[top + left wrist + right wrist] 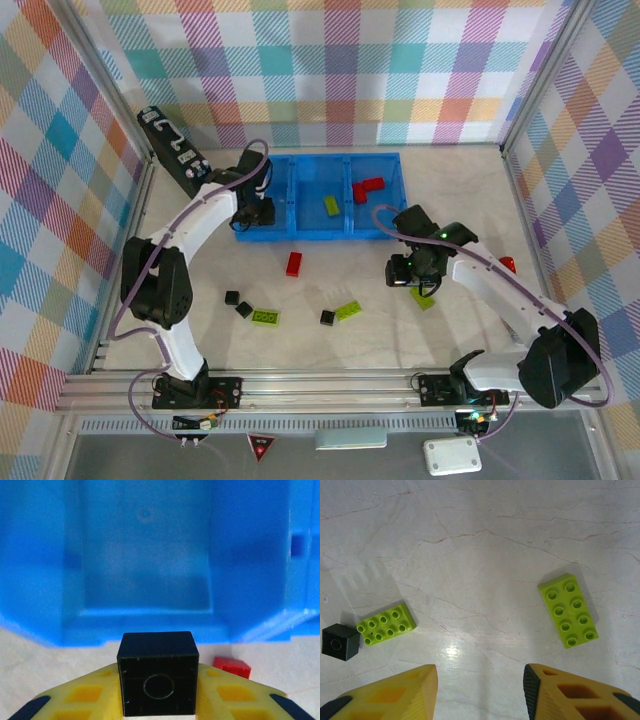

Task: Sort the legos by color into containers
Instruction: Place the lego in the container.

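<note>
My left gripper (252,217) is shut on a small black lego (157,672), held just in front of the near wall of the blue bin's (330,237) left compartment (145,555). The middle compartment holds a green lego (331,205) and the right one holds red legos (367,188). My right gripper (410,276) hangs open over bare table (480,692), nothing between its fingers. A lime green lego (568,610) lies ahead of it to the right; another green lego (386,623) and a black lego (340,641) lie to the left.
Loose on the table are a red lego (294,263), black legos (232,297) (244,310) (327,318) and green legos (266,317) (348,310). A black panel with white marks (172,145) leans at the back left. Something red (508,264) sits by the right wall.
</note>
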`<state>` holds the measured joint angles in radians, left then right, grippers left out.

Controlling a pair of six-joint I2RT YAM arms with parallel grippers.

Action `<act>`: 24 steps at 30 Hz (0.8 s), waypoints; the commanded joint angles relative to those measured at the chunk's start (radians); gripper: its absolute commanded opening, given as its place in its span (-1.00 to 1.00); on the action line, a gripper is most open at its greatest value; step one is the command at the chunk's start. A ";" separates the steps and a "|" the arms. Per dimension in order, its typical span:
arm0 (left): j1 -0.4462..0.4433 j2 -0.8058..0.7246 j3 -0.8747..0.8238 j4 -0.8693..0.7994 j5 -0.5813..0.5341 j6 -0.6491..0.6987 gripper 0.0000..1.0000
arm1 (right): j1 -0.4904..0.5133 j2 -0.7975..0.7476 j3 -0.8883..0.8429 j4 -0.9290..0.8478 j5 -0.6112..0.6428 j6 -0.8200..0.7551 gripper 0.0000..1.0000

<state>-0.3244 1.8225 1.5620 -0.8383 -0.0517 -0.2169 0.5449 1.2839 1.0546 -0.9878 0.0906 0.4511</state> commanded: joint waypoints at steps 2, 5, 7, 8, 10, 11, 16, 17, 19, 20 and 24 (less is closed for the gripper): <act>0.066 0.061 0.081 0.071 0.110 0.051 -0.31 | 0.009 -0.023 -0.010 -0.036 0.012 0.023 0.00; 0.100 0.107 0.125 0.120 0.198 0.065 -0.31 | 0.009 -0.025 -0.011 -0.044 0.017 0.024 0.01; 0.107 0.140 0.161 0.144 0.246 0.093 -0.32 | 0.009 -0.026 -0.009 -0.048 0.018 0.023 0.01; 0.108 0.159 0.182 0.154 0.265 0.108 -0.32 | 0.009 -0.025 -0.010 -0.048 0.020 0.022 0.00; 0.113 0.199 0.225 0.166 0.291 0.129 -0.32 | 0.009 -0.020 -0.006 -0.051 0.020 0.022 0.01; 0.115 0.222 0.249 0.168 0.304 0.136 -0.33 | 0.009 -0.019 -0.005 -0.052 0.020 0.022 0.01; 0.133 0.323 0.340 0.176 0.305 0.137 -0.33 | 0.009 -0.009 0.002 -0.055 0.020 0.026 0.01; 0.138 0.336 0.346 0.188 0.311 0.133 -0.33 | 0.009 -0.008 0.002 -0.056 0.021 0.027 0.01; 0.142 0.360 0.350 0.215 0.320 0.128 -0.33 | 0.009 -0.002 0.007 -0.060 0.021 0.027 0.00; 0.143 0.370 0.351 0.230 0.324 0.128 -0.33 | 0.009 0.003 0.010 -0.064 0.022 0.026 0.00; 0.145 0.418 0.357 0.286 0.343 0.128 -0.33 | 0.009 0.011 0.017 -0.072 0.023 0.024 0.00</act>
<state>-0.1917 2.2131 1.8843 -0.6067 0.2546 -0.1062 0.5449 1.2865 1.0546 -1.0214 0.0982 0.4610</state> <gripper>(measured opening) 0.337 0.503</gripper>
